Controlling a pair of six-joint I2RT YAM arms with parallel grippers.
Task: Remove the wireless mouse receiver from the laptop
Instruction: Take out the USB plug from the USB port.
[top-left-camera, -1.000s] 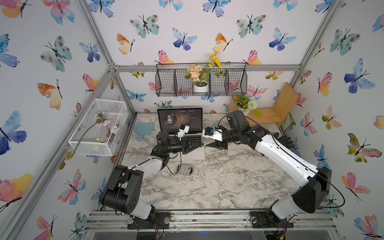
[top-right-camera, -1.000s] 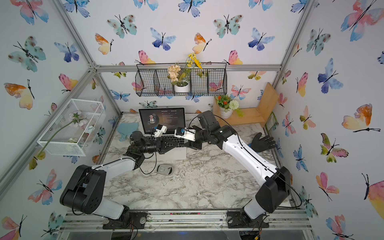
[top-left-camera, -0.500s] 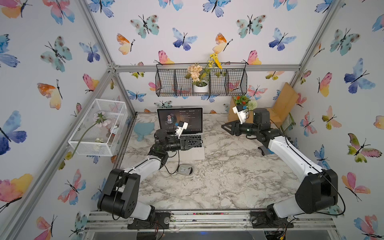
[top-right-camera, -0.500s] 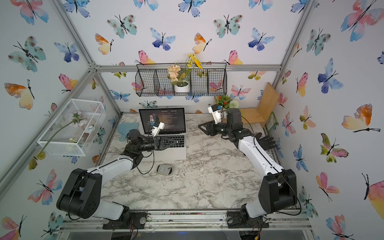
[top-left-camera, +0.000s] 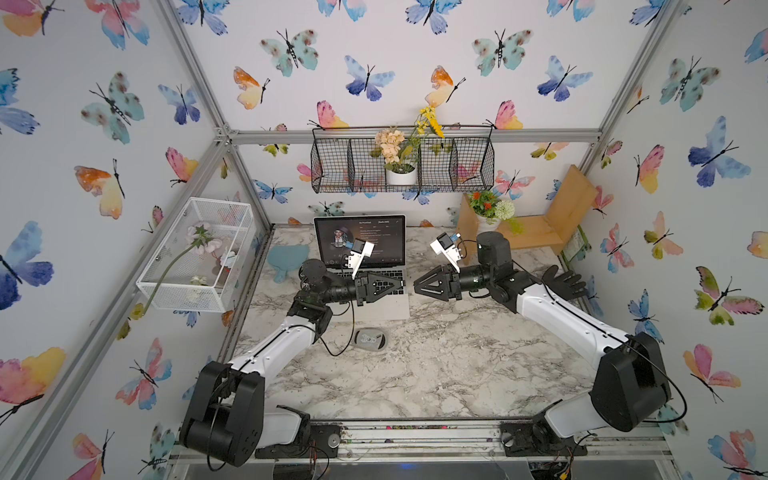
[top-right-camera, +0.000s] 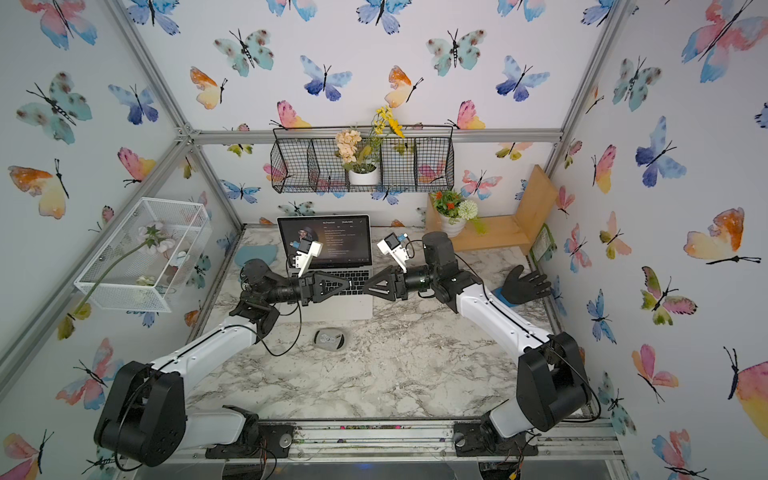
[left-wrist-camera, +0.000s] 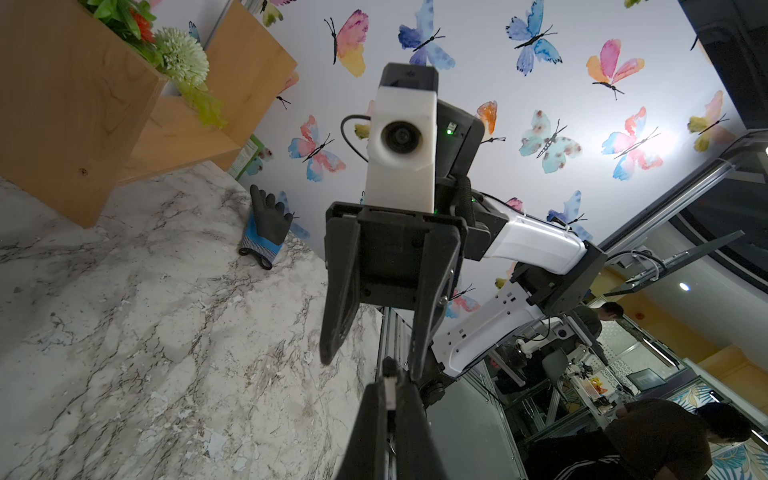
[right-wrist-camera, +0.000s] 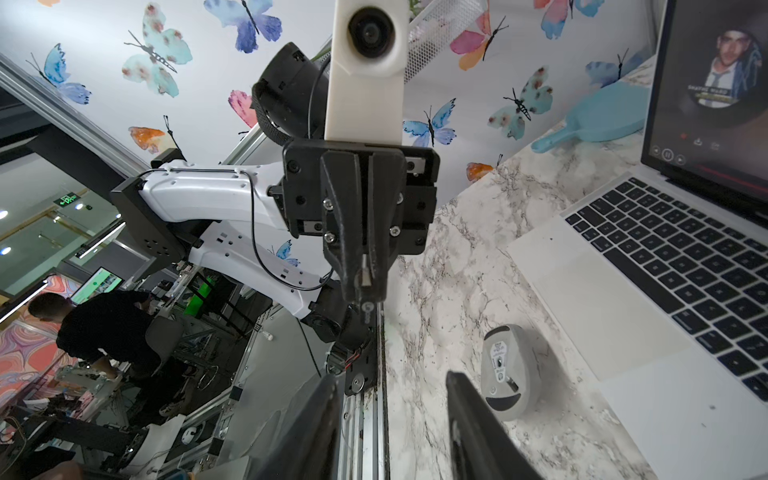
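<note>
The silver laptop stands open at the back of the marble table, also in the right wrist view. My left gripper hovers over the laptop's right edge. It is shut on the wireless mouse receiver, a tiny stub with a metal plug that sticks out past the fingertips, clear of the laptop. My right gripper is open, tip to tip with the left one and a small gap apart. Its jaws hold nothing.
The grey mouse lies belly-up in front of the laptop. A black and blue glove lies at the right wall. A wooden shelf with a flower pot is at the back right, a light blue paddle left of the laptop.
The right arm swung away to the back right, then came back to face the left gripper. The left gripper stayed almost still, shut on the receiver.
</note>
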